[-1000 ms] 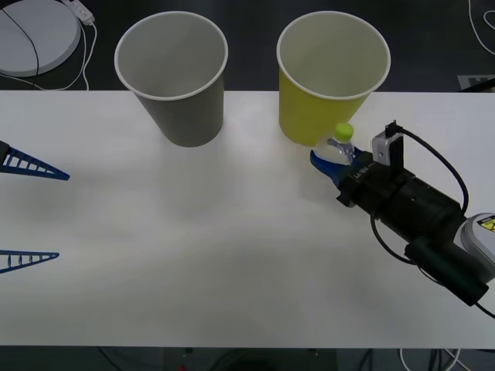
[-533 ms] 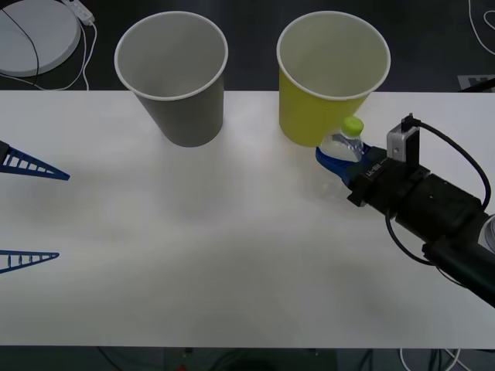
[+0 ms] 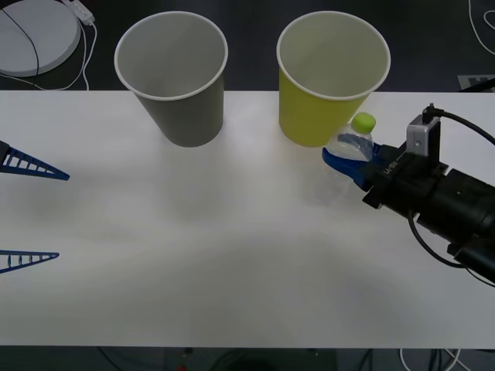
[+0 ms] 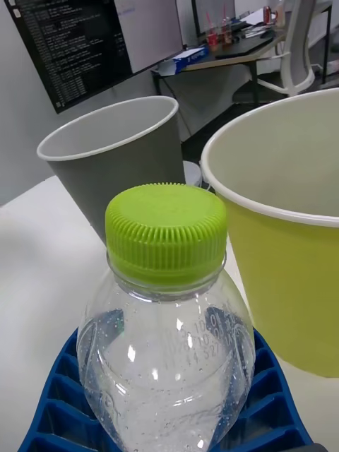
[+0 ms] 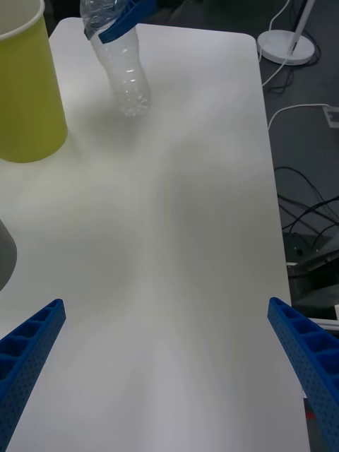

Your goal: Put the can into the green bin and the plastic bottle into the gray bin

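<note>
Two bins wait; our right jaws point(image 3: 349, 158) clasp the plastic bottle point(image 3: 349, 148) around its upper body, clear of the desk point(image 3: 232, 255), beside the green bin point(image 3: 329, 81) rather than the gray bin point(image 3: 174, 77). Our left jaws point(image 5: 169, 367) stand open.

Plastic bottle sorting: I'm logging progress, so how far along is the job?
Nothing is binned yet. The right gripper holds the plastic bottle lifted beside the green bin. It must cross to the gray bin. The left gripper waits open at the table's left edge.

No legible text except some partly readable digits on the bottle — monitor screen point(image 4: 78, 49) lines and wrist housing point(image 3: 390, 166) marking too small to read
</note>
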